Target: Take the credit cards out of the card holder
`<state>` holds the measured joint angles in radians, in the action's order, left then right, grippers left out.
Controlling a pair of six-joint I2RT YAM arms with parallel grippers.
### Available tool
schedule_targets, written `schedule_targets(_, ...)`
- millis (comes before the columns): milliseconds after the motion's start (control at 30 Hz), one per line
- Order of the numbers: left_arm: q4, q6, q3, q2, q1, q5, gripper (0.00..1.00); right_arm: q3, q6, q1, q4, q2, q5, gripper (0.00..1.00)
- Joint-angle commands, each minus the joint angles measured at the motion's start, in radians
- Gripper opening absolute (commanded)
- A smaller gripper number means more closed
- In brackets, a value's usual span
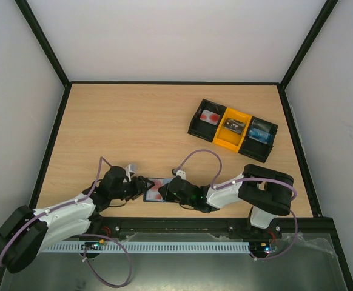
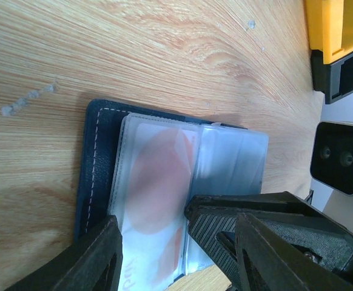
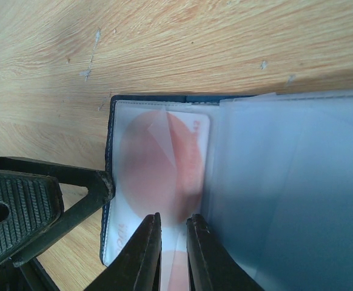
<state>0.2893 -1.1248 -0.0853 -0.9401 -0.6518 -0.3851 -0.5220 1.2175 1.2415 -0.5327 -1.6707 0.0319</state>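
The card holder (image 2: 94, 157) lies open on the table (image 1: 134, 121) between the two arms, and the pinkish card (image 2: 155, 176) with the red spot sits inside its clear pocket; another card lies in the tray. The left gripper (image 1: 141, 184) stands open, holding nothing, with one fingertip (image 3: 105, 182) against the edge of the dark cover. The right gripper (image 3: 174, 218) is narrowed to a slit with its tips on the near end of the card, but I cannot tell whether it pinches the card, the sleeve, or nothing. The step in hand looks like working this card out of its pocket. To do it well, the left finger should pin the cover so the holder cannot slide, and the right tips should draw the card straight along the pocket's opening, low and slow, without snagging the loose clear leaf beside it.
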Motion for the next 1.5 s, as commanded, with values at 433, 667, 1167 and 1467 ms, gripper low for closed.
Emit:
schedule_targets(433, -0.065, 0.025, -0.023, -0.001, -0.003, -0.006, 0.54, 0.025, 0.007, 0.007, 0.026, -0.008, -0.009, 0.15)
schedule_targets(667, -0.065, 0.018, -0.025, 0.006, -0.003, -0.008, 0.54, 0.030, 0.008, 0.007, 0.024, -0.009, -0.008, 0.15)
schedule_targets(1167, -0.089, 0.016, -0.040, 0.043, -0.003, -0.040, 0.54, 0.017, 0.002, 0.007, 0.034, -0.013, -0.006, 0.15)
schedule_targets(1467, -0.153, 0.055, -0.076, 0.045, -0.003, -0.006, 0.51, 0.013, 0.005, 0.007, 0.020, -0.031, 0.006, 0.15)
